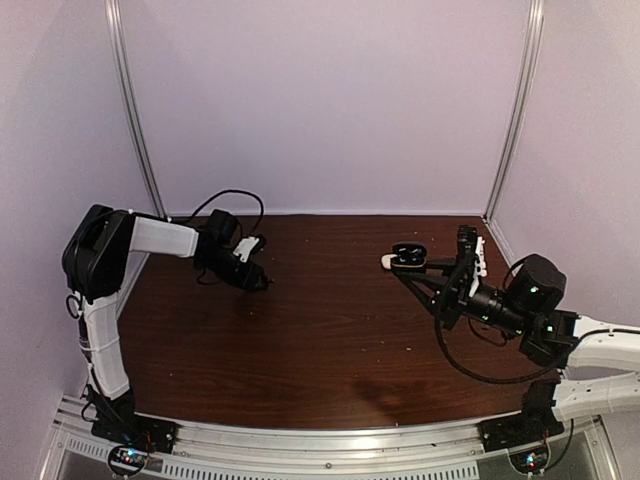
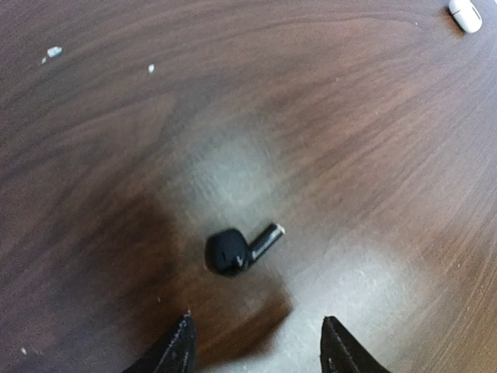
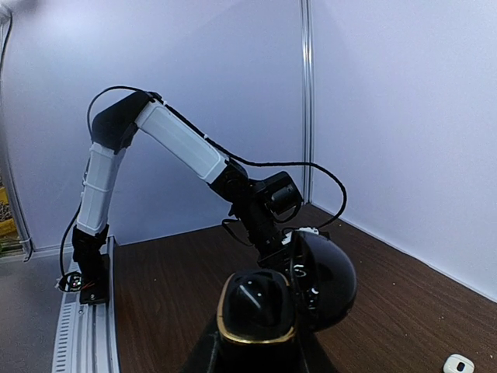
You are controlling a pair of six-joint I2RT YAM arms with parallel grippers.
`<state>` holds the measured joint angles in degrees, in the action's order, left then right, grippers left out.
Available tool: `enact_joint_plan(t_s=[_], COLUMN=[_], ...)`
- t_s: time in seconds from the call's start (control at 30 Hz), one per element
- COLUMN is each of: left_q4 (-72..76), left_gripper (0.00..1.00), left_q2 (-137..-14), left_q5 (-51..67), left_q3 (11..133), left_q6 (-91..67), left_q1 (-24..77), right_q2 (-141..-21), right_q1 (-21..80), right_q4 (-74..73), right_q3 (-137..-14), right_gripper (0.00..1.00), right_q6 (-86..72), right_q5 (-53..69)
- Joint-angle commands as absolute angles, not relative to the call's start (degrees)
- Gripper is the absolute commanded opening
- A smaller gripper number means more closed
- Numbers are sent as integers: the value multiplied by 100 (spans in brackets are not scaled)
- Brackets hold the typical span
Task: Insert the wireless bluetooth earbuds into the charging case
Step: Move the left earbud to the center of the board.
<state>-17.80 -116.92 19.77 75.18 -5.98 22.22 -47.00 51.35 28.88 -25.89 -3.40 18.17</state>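
Observation:
A black earbud (image 2: 237,249) with a short stem lies on the wooden table just ahead of my left gripper (image 2: 260,346), which is open and empty, with its fingertips on either side below the earbud. In the top view the left gripper (image 1: 258,282) is low over the table at the left. My right gripper (image 1: 405,262) is shut on the black charging case (image 3: 260,307), which has a gold rim. Its domed lid (image 3: 322,280) stands open. The case (image 1: 405,250) is held above the table at centre right. A small white earbud (image 1: 387,261) lies beside it.
The white earbud also shows in the left wrist view (image 2: 466,14) and the right wrist view (image 3: 458,363). Tiny white crumbs (image 2: 53,52) dot the table. White walls with metal corner posts (image 1: 135,110) enclose the back and sides.

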Motion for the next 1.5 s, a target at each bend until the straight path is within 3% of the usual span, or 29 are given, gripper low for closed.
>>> enact_joint_plan(t_s=[0.0, 0.27, 0.4, 0.93, 1.47], left_q4=[-1671, -1995, -1816, -1324, -1271], left_gripper=[55, 52, 46, 42, 31], left_q2=[-11190, -11099, -11215, -11744, -12174], left_q5=[1811, 1591, 1609, 1077, 1048], left_q3=[7099, 7641, 7665, 7780, 8028], left_q6=[-776, -1096, -1475, -2108, -2090], left_q1=[2215, 2215, 2237, 2443, 2621], right_q2=[-4598, -4606, -4565, -4527, -4431], right_q1=[5097, 5098, 5097, 5090, 5097], right_q4=[2928, 2905, 2876, 2857, 2777], right_q3=[-2738, -2776, -2762, -2750, -2736], right_gripper=[0, 0, 0, 0, 0], right_q6=[-365, -364, -360, -352, -313], right_q5=[1891, 1860, 1815, 1793, 1734])
